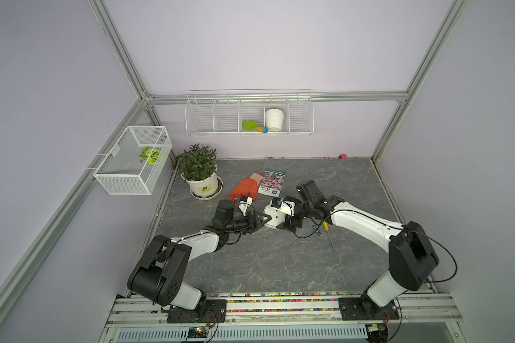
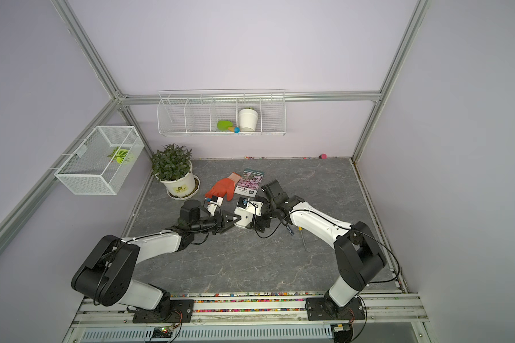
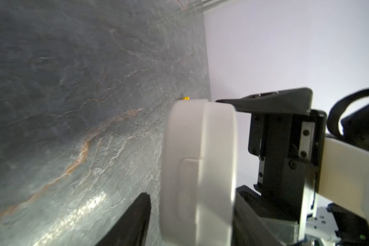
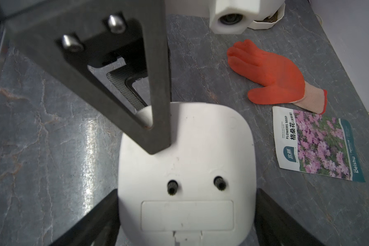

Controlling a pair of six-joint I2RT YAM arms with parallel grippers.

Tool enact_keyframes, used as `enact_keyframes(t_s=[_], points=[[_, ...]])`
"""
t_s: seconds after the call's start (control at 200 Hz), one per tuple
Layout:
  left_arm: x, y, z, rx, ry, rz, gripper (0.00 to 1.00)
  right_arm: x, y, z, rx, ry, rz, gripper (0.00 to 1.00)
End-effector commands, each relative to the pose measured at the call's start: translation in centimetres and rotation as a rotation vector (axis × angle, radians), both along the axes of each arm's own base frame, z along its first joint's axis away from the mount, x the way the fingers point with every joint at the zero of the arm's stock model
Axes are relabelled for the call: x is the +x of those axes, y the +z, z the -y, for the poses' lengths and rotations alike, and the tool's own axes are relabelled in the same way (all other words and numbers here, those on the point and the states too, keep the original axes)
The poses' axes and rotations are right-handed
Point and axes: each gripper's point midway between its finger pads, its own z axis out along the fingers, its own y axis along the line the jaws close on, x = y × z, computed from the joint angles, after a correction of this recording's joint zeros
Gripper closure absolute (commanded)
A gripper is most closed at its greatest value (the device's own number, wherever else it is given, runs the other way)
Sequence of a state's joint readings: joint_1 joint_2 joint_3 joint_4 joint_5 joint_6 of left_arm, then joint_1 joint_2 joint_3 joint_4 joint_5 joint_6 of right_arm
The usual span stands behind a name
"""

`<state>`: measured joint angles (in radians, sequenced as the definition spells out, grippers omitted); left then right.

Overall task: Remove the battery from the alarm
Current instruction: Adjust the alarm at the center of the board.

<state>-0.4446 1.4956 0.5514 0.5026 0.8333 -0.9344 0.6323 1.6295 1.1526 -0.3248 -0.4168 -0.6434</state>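
The alarm (image 4: 185, 149) is a white rounded-square clock, and its plain back faces the right wrist view. A flat rectangular cover (image 4: 187, 215) sits closed over its slot, so the inside is hidden. My right gripper (image 4: 186, 192) is shut on the alarm's two sides. My left gripper (image 1: 265, 219) straddles the alarm's far edge. One of its fingers (image 4: 156, 106) lies on the back; the other finger (image 3: 136, 221) stands a little off the front face. A tiny dark blue cylinder, the battery (image 1: 316, 230) by its look, lies on the table beside the screwdriver (image 1: 330, 237).
An orange glove (image 1: 246, 188) and a seed packet (image 1: 272, 182) lie just behind the alarm. A potted plant (image 1: 198, 172) stands at the back left. A wire basket (image 1: 133, 160) hangs on the left wall and a wire rack (image 1: 249, 115) on the back wall.
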Motion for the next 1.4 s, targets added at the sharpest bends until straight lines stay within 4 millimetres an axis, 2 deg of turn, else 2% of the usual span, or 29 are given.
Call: enact_keyframes(t_s=[0.0,0.175,0.305,0.39,0.465,0.525,0.64,0.75,0.84,0.955,1.06,1.21,1.395], points=[[0.1,1.5,0.8,-0.045,-0.036,0.054,0.46,-0.4,1.7,-0.4,0.061,0.006,0.007,0.18],[0.1,2.1,0.8,-0.046,-0.038,0.086,0.60,-0.6,1.4,-0.1,0.055,-0.005,-0.001,0.15],[0.4,2.3,0.7,-0.025,-0.023,0.096,0.67,-0.7,1.5,0.7,0.047,-0.029,0.012,0.08],[0.9,1.9,0.2,0.027,0.011,0.103,0.71,-0.9,1.9,1.6,0.051,-0.047,0.029,0.02],[1.5,1.8,-0.7,0.110,0.061,0.132,0.73,-1.1,2.6,2.6,0.062,-0.083,0.048,0.02],[1.9,1.6,-1.7,0.209,0.109,0.160,0.74,-1.3,3.8,3.6,0.092,-0.130,0.054,0.02],[2.1,1.5,-3.2,0.441,0.152,0.273,0.76,-1.4,7.6,6.0,0.211,-0.274,0.110,0.01],[1.9,0.9,-3.9,0.668,0.171,0.344,0.79,-0.4,11.0,9.3,0.294,-0.504,0.230,0.01],[1.7,0.6,-4.3,0.849,0.190,0.399,0.81,-0.1,12.7,12.3,0.311,-0.664,0.282,0.02],[1.2,0.5,-3.5,1.048,0.179,0.478,0.80,0.2,13.4,15.8,0.298,-0.836,0.305,0.01],[0.7,-0.1,-2.2,1.179,0.138,0.521,0.80,0.2,13.5,18.1,0.306,-0.935,0.315,0.02],[0.1,-1.8,-0.3,1.332,0.055,0.547,0.80,0.0,13.2,19.9,0.320,-1.012,0.308,0.01],[-0.1,-3.7,1.1,1.530,0.011,0.594,0.81,-0.1,12.8,21.4,0.346,-1.066,0.299,0.02]])
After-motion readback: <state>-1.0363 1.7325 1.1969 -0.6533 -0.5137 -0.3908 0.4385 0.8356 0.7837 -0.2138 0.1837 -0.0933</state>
